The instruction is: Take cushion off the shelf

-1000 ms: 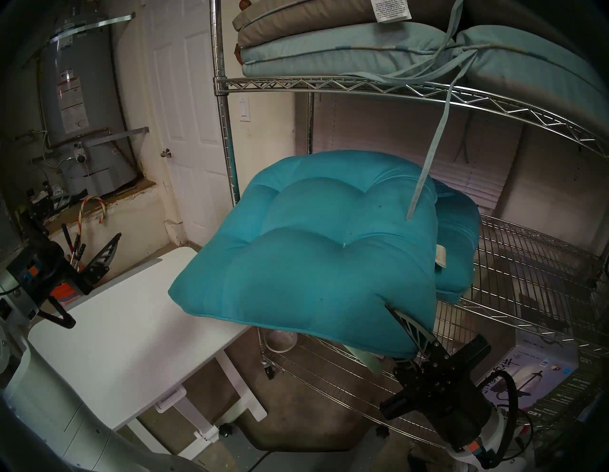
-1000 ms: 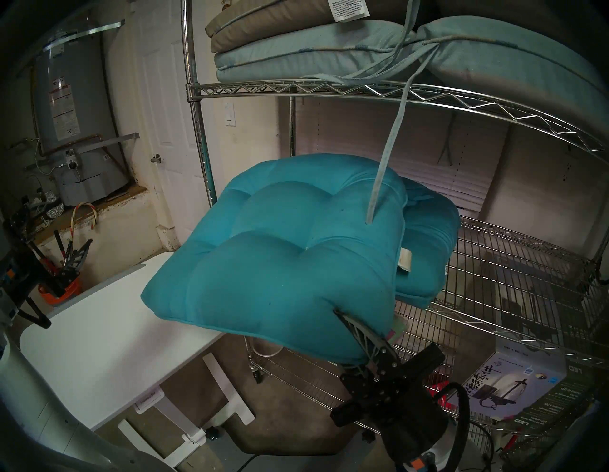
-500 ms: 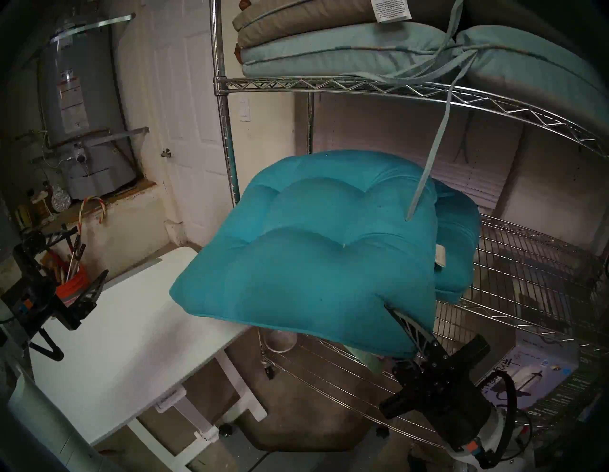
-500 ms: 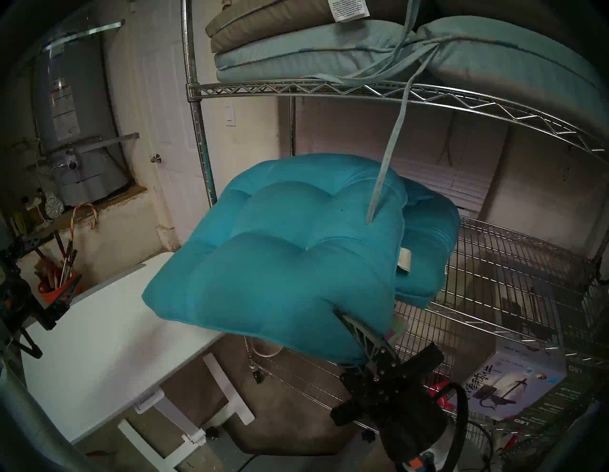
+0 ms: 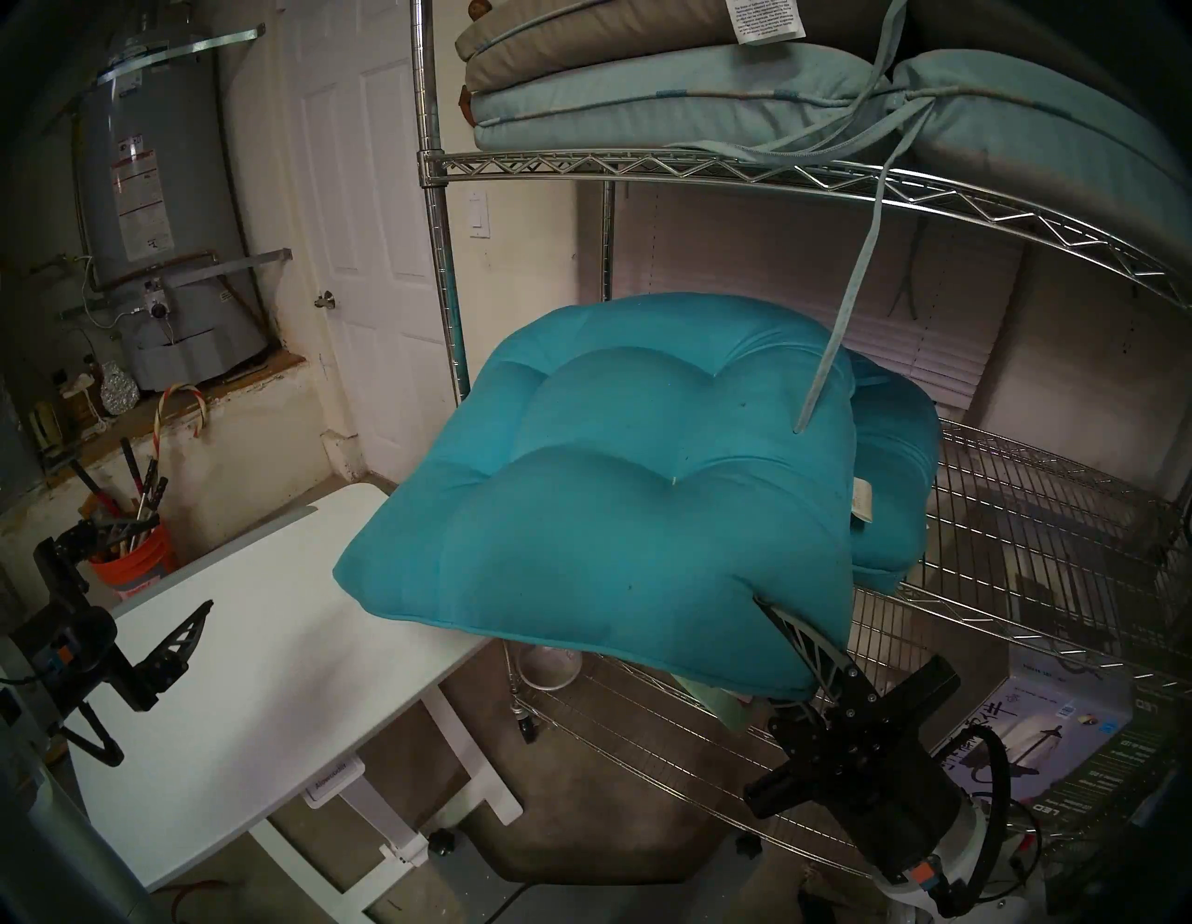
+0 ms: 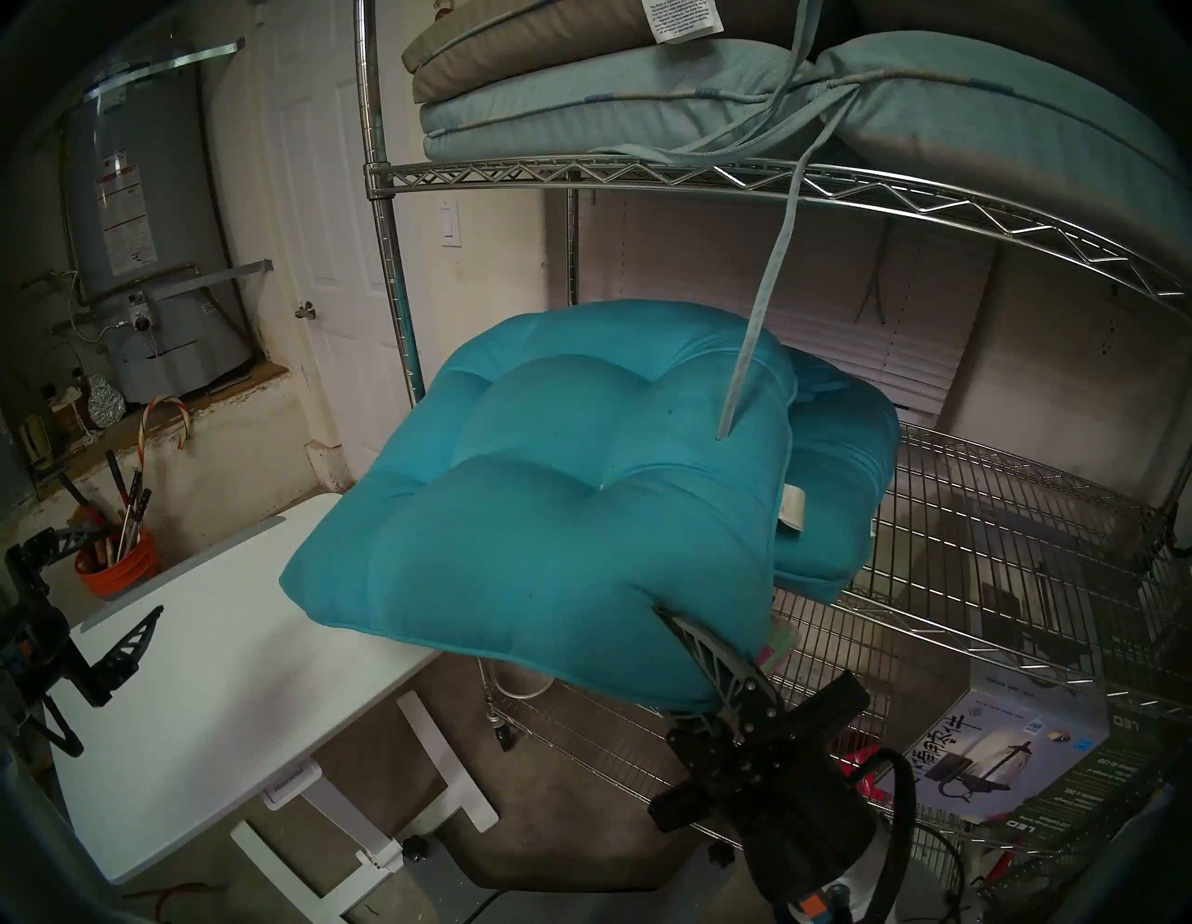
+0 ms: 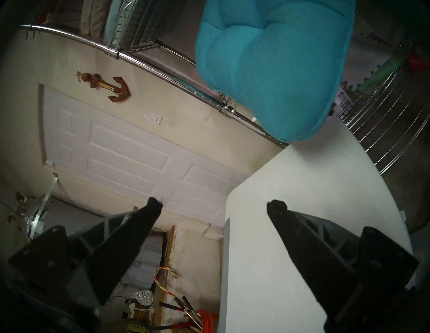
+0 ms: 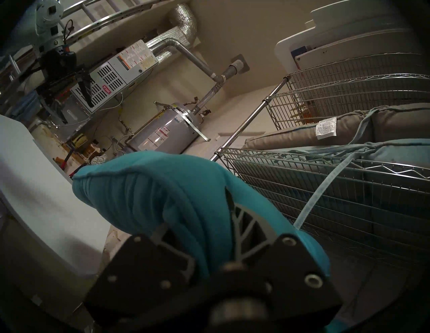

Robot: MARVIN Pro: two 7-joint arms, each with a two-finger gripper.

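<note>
Right gripper (image 5: 784,635) clamped on corner of teal cushion (image 5: 619,490), held out past the shelf (image 5: 709,169), above white surface (image 5: 258,645). Left gripper (image 7: 214,204) wide, empty, above the surface's near end.

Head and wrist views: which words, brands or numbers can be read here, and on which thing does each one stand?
"LED": on the dark side of the box, seen upside down.
"bryant": red badge on the furnace, only just readable.
Large Chinese characters on the box front: I cannot read them surely.
Table label: blurred.
Tag on the grey cushion and heater labels: too small.
</note>
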